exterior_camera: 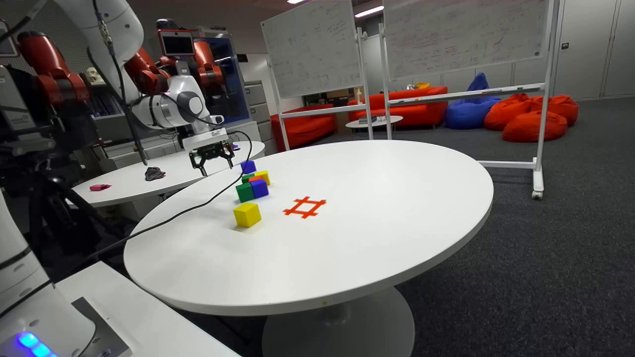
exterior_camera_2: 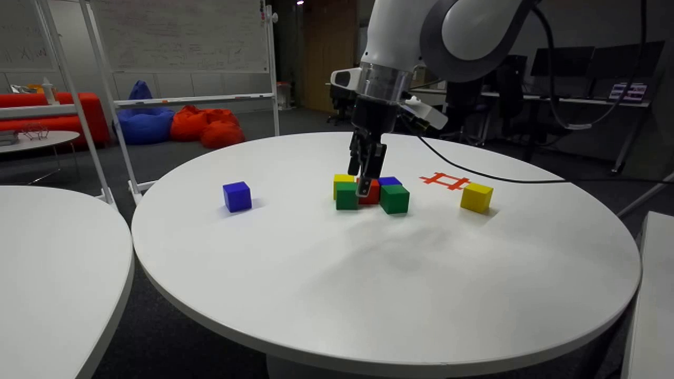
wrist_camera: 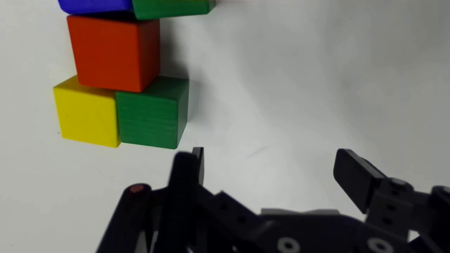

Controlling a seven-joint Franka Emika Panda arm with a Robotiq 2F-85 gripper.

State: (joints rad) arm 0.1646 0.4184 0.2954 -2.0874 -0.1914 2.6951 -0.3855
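1. I have the end effector (wrist_camera: 270, 154) spread wide over the tabletop (wrist_camera: 281, 98), low in the wrist view.
2. Nearest it I see a green cube (wrist_camera: 147, 119), centre-left, beside a yellow cube (wrist_camera: 86, 116).
3. A red cube (wrist_camera: 107, 52) shows upper left, just above them in frame.
4. In an exterior view, a blue cube (exterior_camera_2: 237, 197) stands apart at left.
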